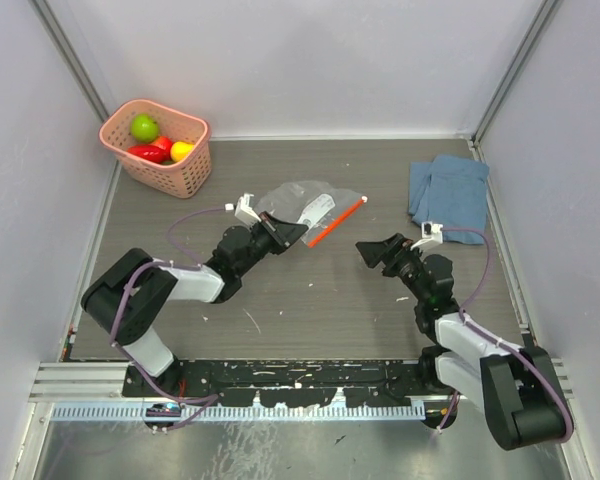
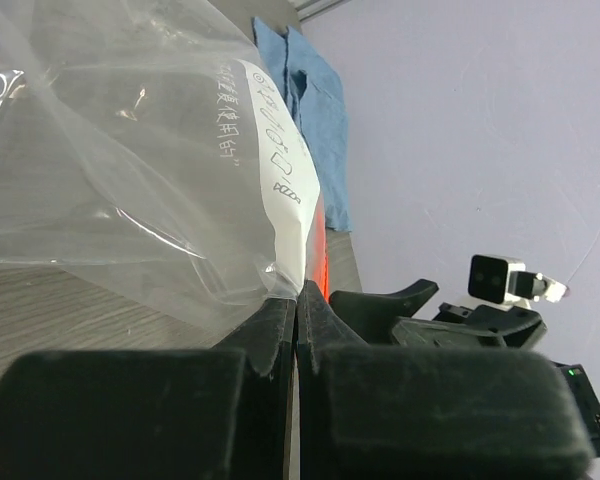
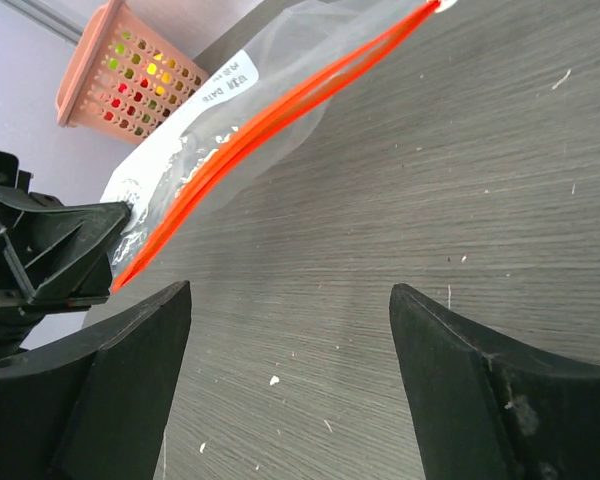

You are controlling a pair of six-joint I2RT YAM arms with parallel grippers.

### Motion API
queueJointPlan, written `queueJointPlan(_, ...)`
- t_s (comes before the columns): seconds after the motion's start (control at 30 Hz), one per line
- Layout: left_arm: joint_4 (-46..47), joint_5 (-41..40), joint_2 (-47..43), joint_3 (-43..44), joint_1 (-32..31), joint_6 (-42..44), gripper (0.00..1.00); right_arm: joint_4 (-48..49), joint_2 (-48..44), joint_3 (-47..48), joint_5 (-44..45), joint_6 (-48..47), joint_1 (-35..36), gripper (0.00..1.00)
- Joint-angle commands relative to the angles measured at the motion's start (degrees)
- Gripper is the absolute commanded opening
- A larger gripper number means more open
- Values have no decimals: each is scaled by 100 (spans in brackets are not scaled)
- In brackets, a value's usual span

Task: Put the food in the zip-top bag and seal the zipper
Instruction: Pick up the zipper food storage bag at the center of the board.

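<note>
Left pincer (image 1: 296, 232) pinches zip-top bag (image 1: 302, 203); food (image 1: 146, 128) in basket (image 1: 183, 176).

The top external camera hangs above and behind the arm bases, tilted down toward the far wall. It sits far enough back to take in the whole grey wood-grain table (image 1: 310, 310), from the pink lattice plastic basket (image 1: 180, 175) at far left to the folded blue cloth (image 1: 448, 190) at far right.

The right wrist camera sits low over the table. It looks leftward between the spread black fingers of the right gripper (image 3: 290, 292) to the left gripper (image 3: 115, 225) and the basket.

The left wrist camera faces the opposite way, along its own pressed-together fingers to the cloth and the right gripper. It is very near the clear crinkly plastic zip-top bag (image 2: 130, 180), which appears in all three views.
</note>
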Motion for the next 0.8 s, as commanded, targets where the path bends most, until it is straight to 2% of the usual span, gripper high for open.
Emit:
queueJointPlan(0.0,522,-128,-298,-153,-32,-87,0,860,458,51,227,391,145,83)
queueJointPlan(0.13,526,-59,-424,-207,-27,-100,0,1226,913,119,287,677,234,80)
queueJointPlan(0.3,532,-31,-562,-316,-32,-170,0,1230,1297,249,651,901,336,76)
queueJointPlan(0.6,553,47,-703,-436,-41,-248,0,1814,1989,486,880,1324,421,75)
queueJointPlan(0.77,597,87,-734,-468,-42,-269,0,2023,2381,624,1062,1558,485,69)
